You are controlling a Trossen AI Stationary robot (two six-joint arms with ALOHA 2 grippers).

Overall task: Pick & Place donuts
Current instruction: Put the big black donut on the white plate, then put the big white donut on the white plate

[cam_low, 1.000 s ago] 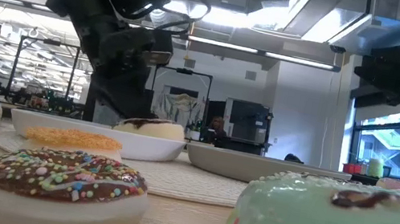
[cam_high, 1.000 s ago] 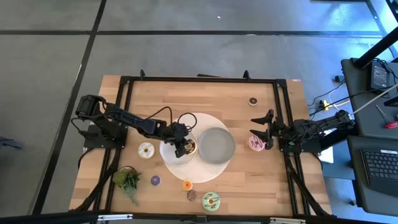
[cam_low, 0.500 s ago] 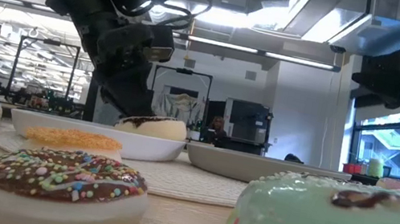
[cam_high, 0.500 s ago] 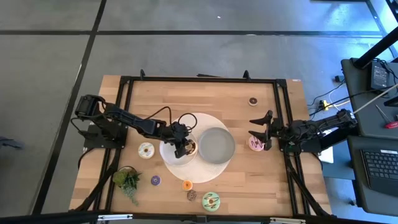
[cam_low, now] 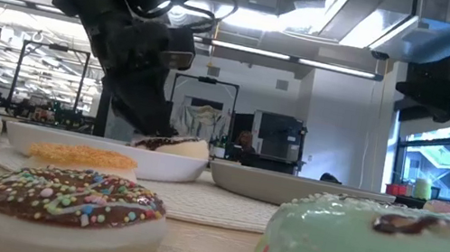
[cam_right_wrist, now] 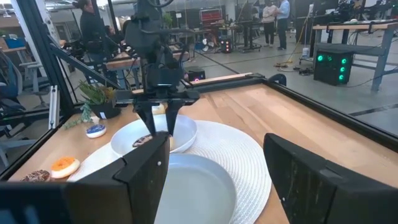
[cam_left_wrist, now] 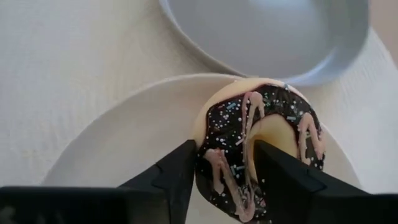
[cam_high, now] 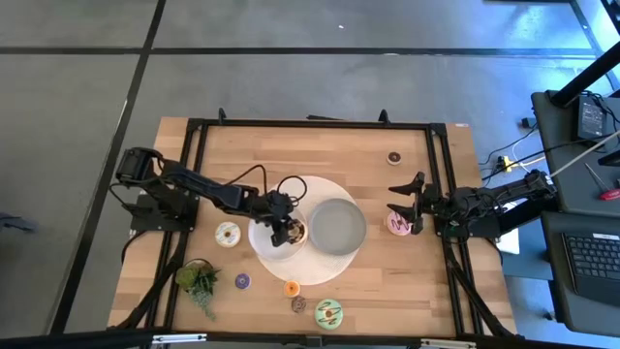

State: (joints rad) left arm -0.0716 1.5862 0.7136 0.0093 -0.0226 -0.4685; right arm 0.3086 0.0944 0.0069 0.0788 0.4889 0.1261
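white dish, grey dish, round mat, leafy plant

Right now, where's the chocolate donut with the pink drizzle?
In the high view the chocolate donut lies in the white dish left of the grey dish, with the left gripper around it.

Overhead, table-level and two wrist views, all sharing the white dish.

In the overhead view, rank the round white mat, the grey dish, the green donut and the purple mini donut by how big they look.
1. Round white mat
2. Grey dish
3. Green donut
4. Purple mini donut

All lie flat on the table under the overhead camera, so nearness does not skew the order.
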